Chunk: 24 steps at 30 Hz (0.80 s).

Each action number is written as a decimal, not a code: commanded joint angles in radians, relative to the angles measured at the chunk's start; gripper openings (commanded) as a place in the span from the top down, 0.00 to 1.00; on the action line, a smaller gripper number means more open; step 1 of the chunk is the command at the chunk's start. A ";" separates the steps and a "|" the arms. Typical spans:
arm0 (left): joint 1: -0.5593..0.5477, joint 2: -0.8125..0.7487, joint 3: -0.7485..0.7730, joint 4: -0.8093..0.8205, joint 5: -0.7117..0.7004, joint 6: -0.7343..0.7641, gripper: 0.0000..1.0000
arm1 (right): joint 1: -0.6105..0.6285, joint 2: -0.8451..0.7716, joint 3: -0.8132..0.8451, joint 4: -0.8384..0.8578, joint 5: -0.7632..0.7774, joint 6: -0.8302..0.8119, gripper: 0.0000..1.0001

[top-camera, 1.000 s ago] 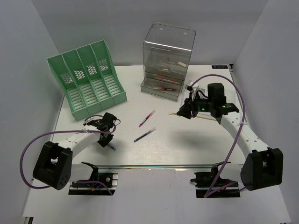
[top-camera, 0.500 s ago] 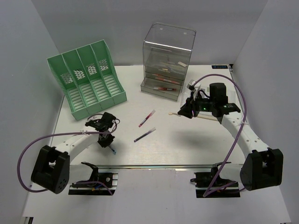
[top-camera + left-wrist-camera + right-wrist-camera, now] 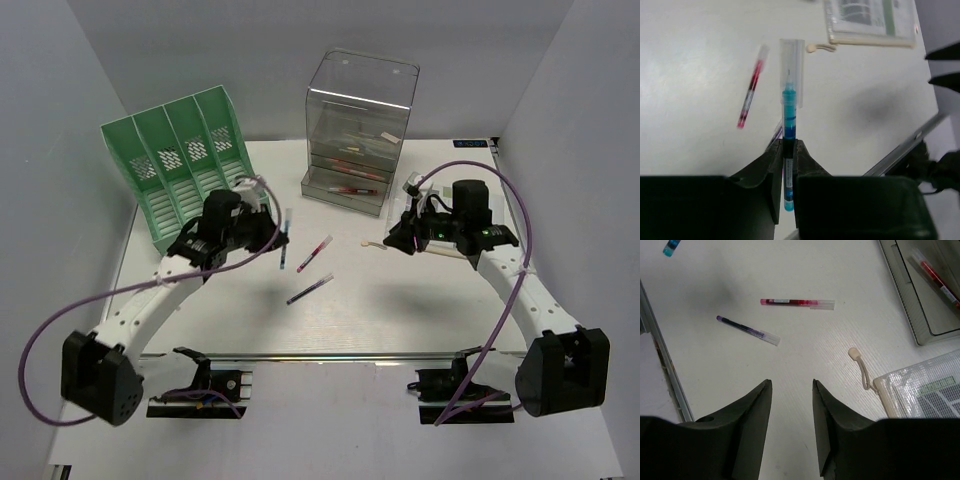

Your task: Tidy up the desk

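Bench (image 3: 360, 310): white top under both arms, carrying a red pen (image 3: 316, 252) and a purple pen (image 3: 310, 289) between the claws, both lying diagonally and nearer the left arm. Left claw (image 3: 789, 145): pinched on a blue pen (image 3: 788, 107) held clear of the bench, cap end forward; the clear drawer box (image 3: 355, 130) lies beyond it to the right. Right claw (image 3: 790, 390): partly open, empty, above a zip pouch (image 3: 920, 395); no writing legible.
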 commanded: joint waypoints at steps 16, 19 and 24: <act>-0.043 0.779 0.684 0.325 0.314 1.179 1.00 | -0.067 -0.109 -0.039 0.112 0.129 -0.013 0.56; -0.052 0.837 0.692 0.422 0.323 1.282 1.00 | -0.078 -0.114 -0.044 0.116 0.133 -0.015 0.56; -0.052 0.944 0.776 0.489 0.279 1.351 1.00 | -0.092 -0.114 -0.046 0.120 0.128 -0.015 0.56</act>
